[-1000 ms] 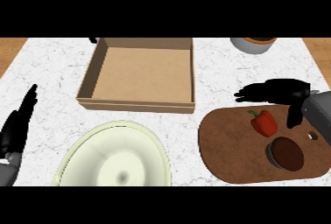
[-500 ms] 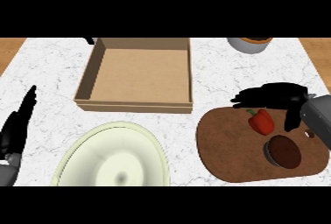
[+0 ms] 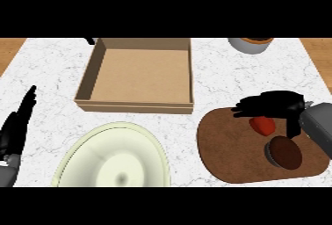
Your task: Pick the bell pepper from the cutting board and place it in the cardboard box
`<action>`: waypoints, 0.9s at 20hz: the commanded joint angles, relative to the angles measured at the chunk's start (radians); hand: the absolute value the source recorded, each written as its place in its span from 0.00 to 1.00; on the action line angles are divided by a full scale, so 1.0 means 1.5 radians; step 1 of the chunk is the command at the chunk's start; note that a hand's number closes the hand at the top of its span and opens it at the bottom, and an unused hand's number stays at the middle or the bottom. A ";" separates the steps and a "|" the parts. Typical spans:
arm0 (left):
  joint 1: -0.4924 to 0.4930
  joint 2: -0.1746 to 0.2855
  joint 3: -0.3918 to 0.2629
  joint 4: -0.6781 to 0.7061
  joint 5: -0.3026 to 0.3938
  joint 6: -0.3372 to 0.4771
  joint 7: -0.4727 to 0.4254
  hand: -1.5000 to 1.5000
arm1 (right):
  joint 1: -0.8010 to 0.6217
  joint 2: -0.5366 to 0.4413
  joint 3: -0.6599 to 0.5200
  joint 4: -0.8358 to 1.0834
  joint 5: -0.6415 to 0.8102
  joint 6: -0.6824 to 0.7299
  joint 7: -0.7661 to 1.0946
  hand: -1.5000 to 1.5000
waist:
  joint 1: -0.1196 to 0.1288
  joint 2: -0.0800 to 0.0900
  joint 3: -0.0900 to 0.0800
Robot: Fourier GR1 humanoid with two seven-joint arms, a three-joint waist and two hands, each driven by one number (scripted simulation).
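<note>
A red bell pepper (image 3: 262,125) lies on the brown cutting board (image 3: 224,147) at the right. My right hand (image 3: 276,104) hovers just over the pepper's far side, fingers nearly straight and pointing left; they do not enclose the pepper. An open cardboard box (image 3: 139,74) stands at the upper middle, with nothing inside. My left hand (image 3: 16,129) rests at the left edge, fingers straight and pointing up.
A dark brown round object (image 3: 284,152) sits on the board near the pepper. A pale green plate (image 3: 113,162) lies at the lower middle. A grey cup (image 3: 251,44) stands at the upper right on the white marble counter (image 3: 227,83).
My right hand has come lower and nearer, closing in over the pepper with its fingers still stretched out to the left. The view has shifted slightly. The left hand stays still.
</note>
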 commanded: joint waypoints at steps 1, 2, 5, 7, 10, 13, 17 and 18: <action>0.035 -0.001 0.018 -0.050 -0.011 0.000 0.022 0.50 | 0.001 0.022 -0.020 0.013 0.032 0.044 -0.008 0.00 | 0.004 0.000 0.000; -0.005 -0.019 0.016 0.004 -0.020 -0.007 0.012 0.50 | 0.019 0.008 -0.017 -0.046 0.030 0.071 0.010 0.00 | -0.005 -0.001 0.000; 0.014 -0.021 0.014 -0.029 -0.043 0.003 0.025 0.50 | 0.049 0.059 -0.047 0.017 0.041 -0.040 0.011 1.00 | 0.001 0.000 0.001; -0.008 -0.015 0.032 0.007 -0.018 -0.030 0.004 0.50 | 0.025 0.076 -0.077 0.049 0.028 -0.103 -0.014 1.00 | 0.004 0.003 0.001; -0.006 -0.028 0.034 -0.007 -0.036 -0.019 0.025 0.50 | 0.060 0.081 -0.099 -0.010 0.030 -0.108 0.010 1.00 | -0.002 0.000 0.000; 0.016 -0.025 0.025 -0.023 -0.043 -0.014 0.018 0.50 | 0.041 0.142 -0.147 0.003 0.004 -0.077 0.190 1.00 | -0.005 -0.005 0.000; 0.032 -0.016 0.055 0.006 -0.027 -0.002 0.024 0.50 | 0.105 0.142 -0.259 0.085 -0.056 -0.098 0.404 1.00 | -0.081 -0.026 -0.003; 0.038 -0.011 0.057 0.009 -0.030 0.001 0.024 0.50 | 0.120 0.135 -0.277 0.098 -0.065 -0.101 0.437 1.00 | -0.103 -0.032 -0.004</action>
